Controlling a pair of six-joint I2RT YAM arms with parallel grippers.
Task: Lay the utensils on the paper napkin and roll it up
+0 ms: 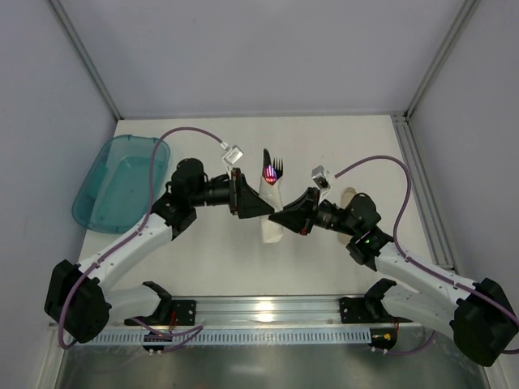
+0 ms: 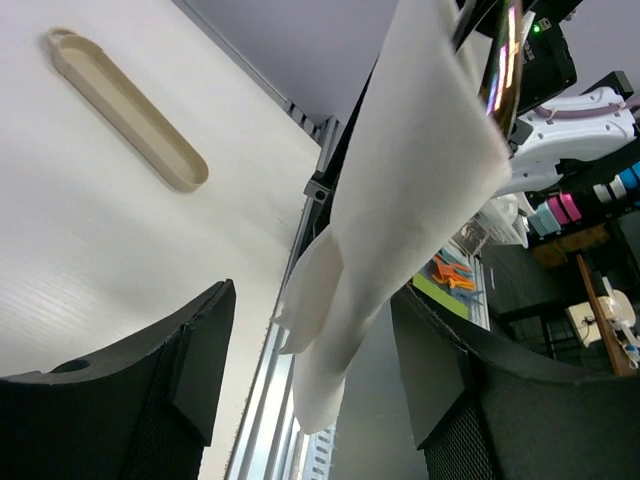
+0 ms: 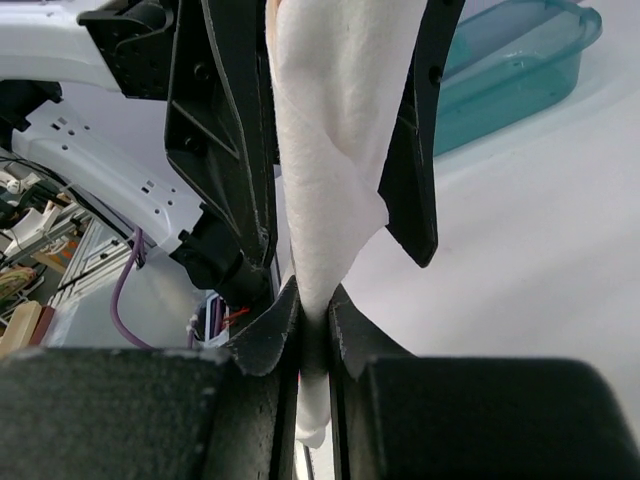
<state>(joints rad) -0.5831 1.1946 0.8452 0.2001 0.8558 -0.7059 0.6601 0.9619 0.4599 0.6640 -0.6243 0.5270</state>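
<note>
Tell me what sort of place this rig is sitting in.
Probably a robotics lab test cell: a white table boxed in by plain grey panels, a metal rail along the near edge, and cluttered workshop gear beyond.

Tub (image 1: 113,182) — left of napkin (image 1: 271,231) (well apart)

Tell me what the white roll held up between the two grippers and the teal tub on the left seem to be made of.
The paper napkin: thin white paper, matte and slightly fuzzy. It drapes in soft folds and creases where it is pinched. The teal tub: probably moulded plastic, smooth, glossy and translucent, since the table shows faintly through it.
</note>
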